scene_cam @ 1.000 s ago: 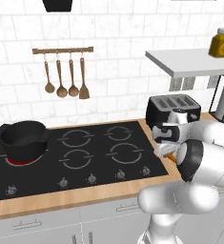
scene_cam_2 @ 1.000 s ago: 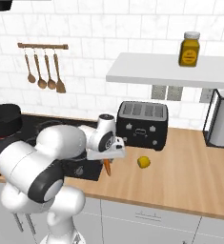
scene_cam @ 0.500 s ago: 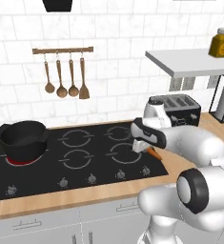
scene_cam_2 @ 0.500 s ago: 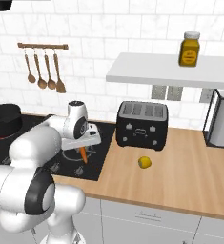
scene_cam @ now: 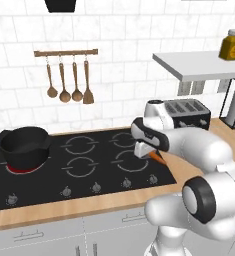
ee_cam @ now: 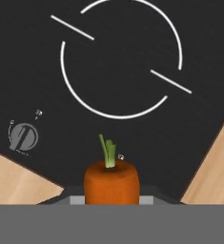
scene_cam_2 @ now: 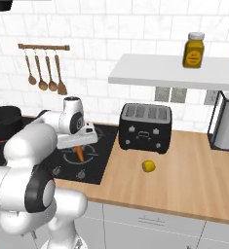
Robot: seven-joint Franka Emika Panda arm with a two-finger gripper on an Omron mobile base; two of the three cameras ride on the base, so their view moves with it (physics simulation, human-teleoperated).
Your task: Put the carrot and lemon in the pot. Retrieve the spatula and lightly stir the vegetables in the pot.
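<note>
gripper (scene_cam_2: 80, 146) clamped on the carrot (scene_cam_2: 79, 153), held above the black cooktop (scene_cam: 89, 165). pot (scene_cam: 24, 146) on far-left burner. lemon (scene_cam_2: 148, 166) on counter (scene_cam_2: 184, 185) before the toaster (scene_cam_2: 145, 128).

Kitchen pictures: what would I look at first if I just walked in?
The big white robot arm, with its gripper shut on a bright orange carrot above the black stovetop. Next, the little yellow lemon lying alone on the wooden counter in front of the black toaster. Then the black pot on the glowing red burner at the stove's far left.
</note>
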